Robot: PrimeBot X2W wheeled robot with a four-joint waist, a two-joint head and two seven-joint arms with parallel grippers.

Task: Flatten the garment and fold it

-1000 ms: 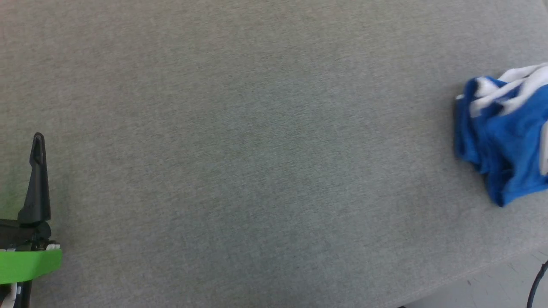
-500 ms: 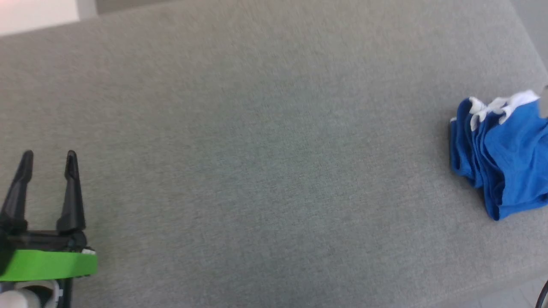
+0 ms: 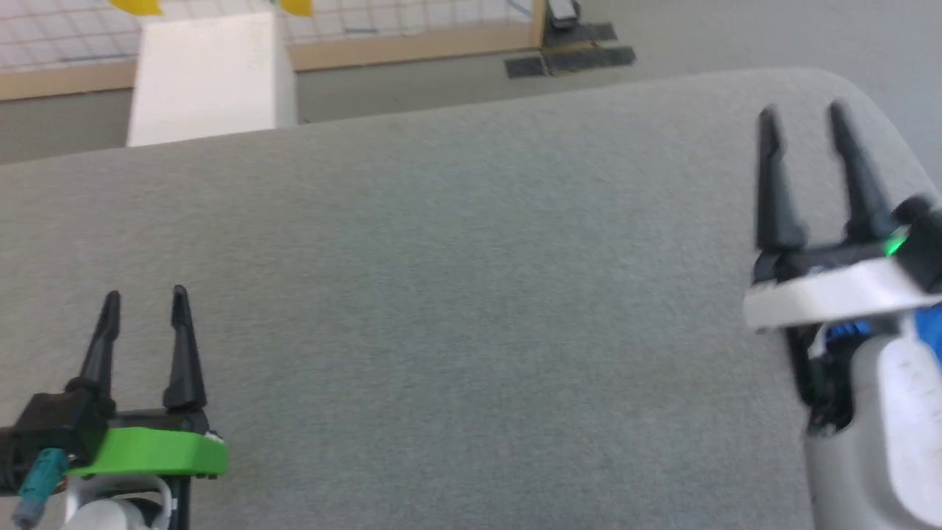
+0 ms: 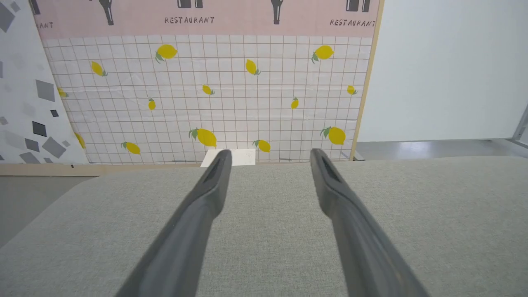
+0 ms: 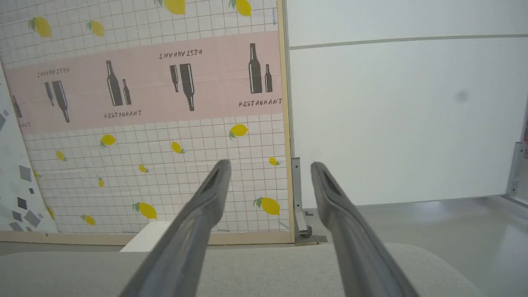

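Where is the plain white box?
Head view, upper left: the plain white box stands beyond the far edge of the grey fabric surface, before the lemon-patterned wall.

- The garment [image 3: 932,327]: small patches of royal-blue fabric at the right edge of the head view, lower half, mostly hidden behind the pale right arm [image 3: 894,442].
- Its shape, folds and lie cannot be told.

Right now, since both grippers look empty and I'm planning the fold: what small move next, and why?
Probably draw the right gripper back and down toward the garment, glimpsed as blue beneath its wrist. It and the left gripper stand open and empty over the grey surface.
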